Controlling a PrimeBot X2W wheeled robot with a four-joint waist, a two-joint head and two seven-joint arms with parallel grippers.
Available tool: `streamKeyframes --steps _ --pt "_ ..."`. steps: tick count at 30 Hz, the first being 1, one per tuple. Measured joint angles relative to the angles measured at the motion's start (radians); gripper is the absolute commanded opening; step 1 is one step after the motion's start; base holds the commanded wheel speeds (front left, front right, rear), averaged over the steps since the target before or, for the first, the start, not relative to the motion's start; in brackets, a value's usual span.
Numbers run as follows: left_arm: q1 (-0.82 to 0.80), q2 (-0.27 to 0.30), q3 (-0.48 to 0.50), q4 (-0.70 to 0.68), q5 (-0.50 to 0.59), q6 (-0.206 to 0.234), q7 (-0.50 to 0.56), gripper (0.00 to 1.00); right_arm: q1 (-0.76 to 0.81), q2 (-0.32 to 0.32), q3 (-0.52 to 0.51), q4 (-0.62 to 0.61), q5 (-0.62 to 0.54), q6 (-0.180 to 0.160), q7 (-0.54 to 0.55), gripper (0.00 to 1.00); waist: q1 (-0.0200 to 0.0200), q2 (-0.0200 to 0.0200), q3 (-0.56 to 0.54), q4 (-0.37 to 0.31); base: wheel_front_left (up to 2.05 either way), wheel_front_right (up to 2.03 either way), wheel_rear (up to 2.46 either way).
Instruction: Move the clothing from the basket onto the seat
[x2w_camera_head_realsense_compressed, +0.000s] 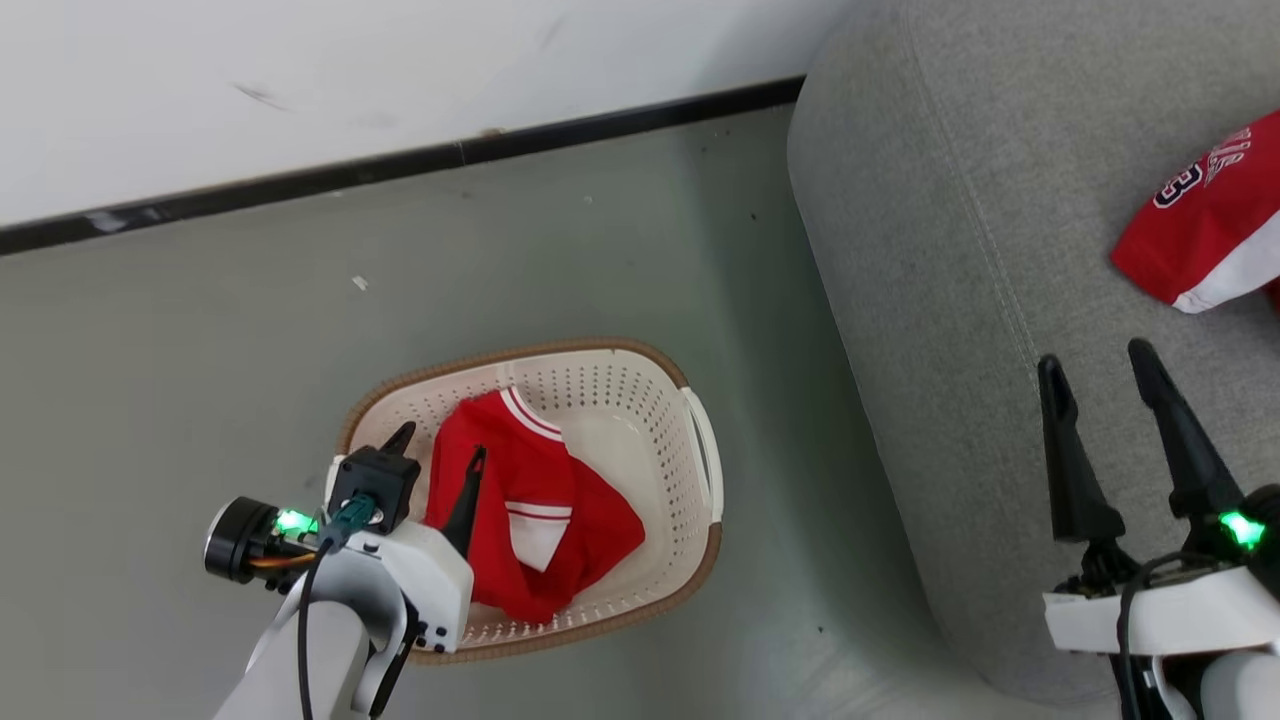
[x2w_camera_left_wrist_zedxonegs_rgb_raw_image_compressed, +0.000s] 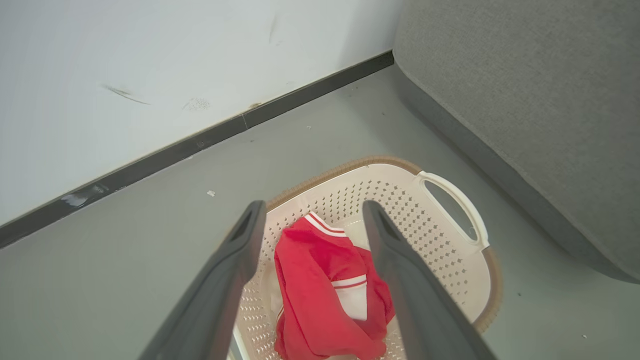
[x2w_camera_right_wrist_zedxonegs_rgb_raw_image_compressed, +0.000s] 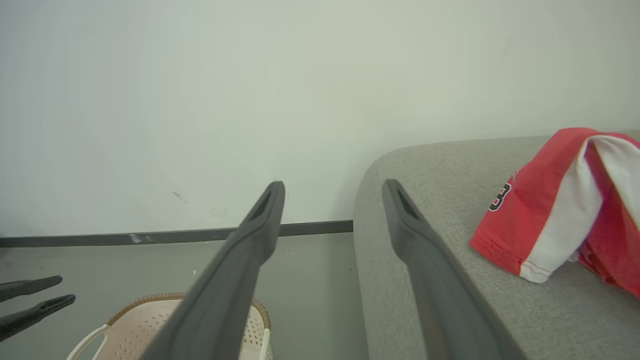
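A red piece of clothing (x2w_camera_head_realsense_compressed: 540, 520) with white stripes lies crumpled in the cream basket (x2w_camera_head_realsense_compressed: 620, 400) on the floor. My left gripper (x2w_camera_head_realsense_compressed: 440, 447) hangs open over the basket's left part, above the garment and holding nothing. Its wrist view has the clothing (x2w_camera_left_wrist_zedxonegs_rgb_raw_image_compressed: 310, 290) between and below the open gripper (x2w_camera_left_wrist_zedxonegs_rgb_raw_image_compressed: 314, 205), with the basket (x2w_camera_left_wrist_zedxonegs_rgb_raw_image_compressed: 440, 240) around it. A second red garment (x2w_camera_head_realsense_compressed: 1210, 220) with a printed number lies on the grey seat (x2w_camera_head_realsense_compressed: 950, 250) at the right. My right gripper (x2w_camera_head_realsense_compressed: 1095, 360) stands open and empty over the seat's near edge, left of that garment (x2w_camera_right_wrist_zedxonegs_rgb_raw_image_compressed: 540, 210).
The basket stands on grey floor (x2w_camera_head_realsense_compressed: 200, 330) just left of the seat's rounded side. A white wall (x2w_camera_head_realsense_compressed: 300, 80) with a dark baseboard (x2w_camera_head_realsense_compressed: 400, 165) runs behind both. Open floor lies left of and behind the basket.
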Motion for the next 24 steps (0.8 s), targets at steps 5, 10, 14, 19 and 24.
streamKeyframes --steps 5,10,14,19,24 --pt "-0.057 -0.016 -0.012 0.055 0.021 0.0 -0.001 1.0 -0.06 0.0 0.0 -0.025 0.008 0.0 0.0 1.0 0.0 0.0 0.067 -0.025 0.0 0.0 0.0" --pt "-0.086 -0.017 -0.022 0.106 0.035 0.0 -0.004 1.0 -0.095 0.0 0.009 -0.04 0.027 0.0 0.0 1.0 0.0 0.0 0.121 -0.047 0.0 0.0 0.0" --pt "-0.114 -0.016 -0.025 0.148 0.042 0.0 -0.004 1.0 -0.127 0.0 0.022 -0.042 0.039 0.0 0.0 1.0 0.0 0.0 0.163 -0.064 0.0 0.0 0.0" --pt "-0.128 -0.012 -0.022 0.19 0.043 0.0 -0.006 1.0 -0.167 0.0 0.03 -0.046 0.053 0.0 0.0 1.0 0.0 0.0 0.213 -0.085 0.0 0.0 0.0" --pt "-0.152 -0.004 -0.02 0.222 0.056 0.001 -0.021 1.0 -0.208 0.0 0.04 -0.047 0.066 0.0 0.0 1.0 0.0 0.0 0.26 -0.104 0.0 0.0 0.0"
